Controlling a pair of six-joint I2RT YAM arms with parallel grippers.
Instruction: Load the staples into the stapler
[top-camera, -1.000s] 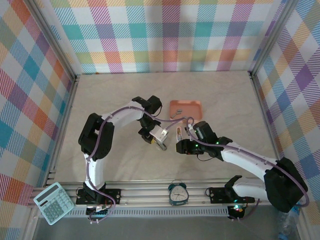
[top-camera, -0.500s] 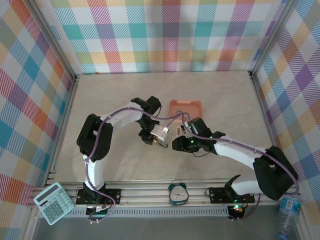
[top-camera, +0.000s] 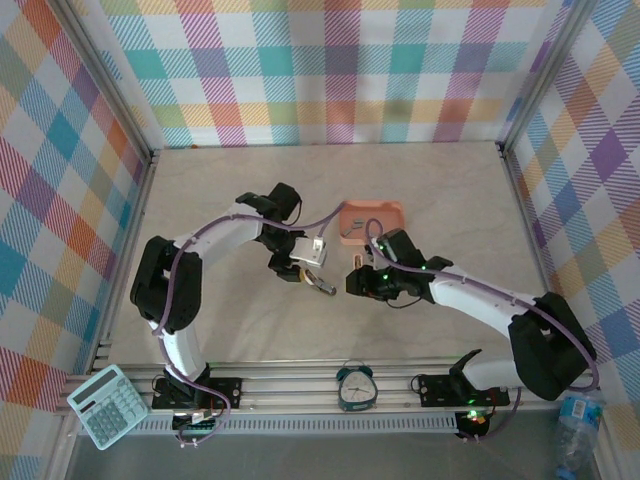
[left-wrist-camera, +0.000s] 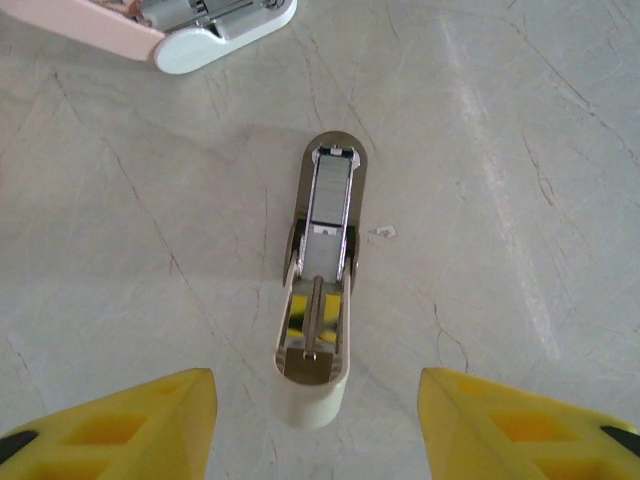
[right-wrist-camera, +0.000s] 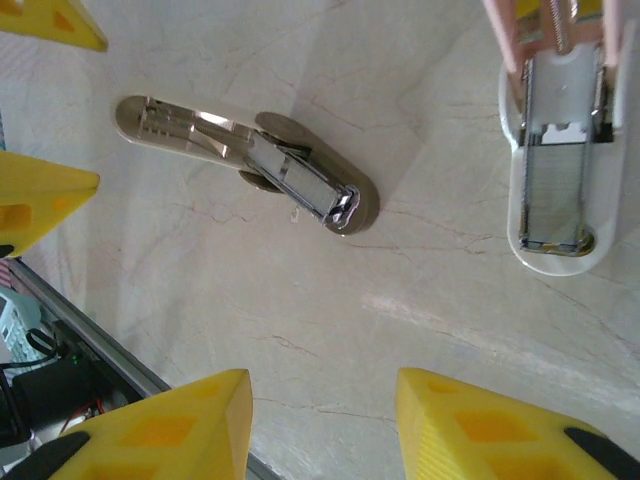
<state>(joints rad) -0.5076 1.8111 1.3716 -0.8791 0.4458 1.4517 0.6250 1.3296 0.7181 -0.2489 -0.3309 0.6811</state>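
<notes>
A small cream stapler (left-wrist-camera: 318, 330) lies flipped open on the table, and a grey strip of staples (left-wrist-camera: 331, 190) sits in its metal channel. My left gripper (left-wrist-camera: 315, 385) is open just behind the stapler's rear end, its yellow fingers (left-wrist-camera: 120, 425) apart on either side without touching it. From above, the cream stapler (top-camera: 322, 284) lies between my left gripper (top-camera: 311, 260) and my right gripper (top-camera: 357, 281). A pink and white stapler (right-wrist-camera: 555, 150) also lies open, with staples (right-wrist-camera: 553, 200) in its channel. My right gripper (right-wrist-camera: 322, 378) is open over bare table.
A shallow pink tray (top-camera: 372, 218) sits just behind the staplers. An alarm clock (top-camera: 355, 386) and a calculator (top-camera: 106, 404) rest on the front rail. A plastic bottle (top-camera: 574, 440) stands at the front right corner. Plaid walls close in three sides.
My left gripper has opened and risen slightly, leaving the cream stapler lying on the table. My right arm has shifted slightly left, its jaws unchanged.
</notes>
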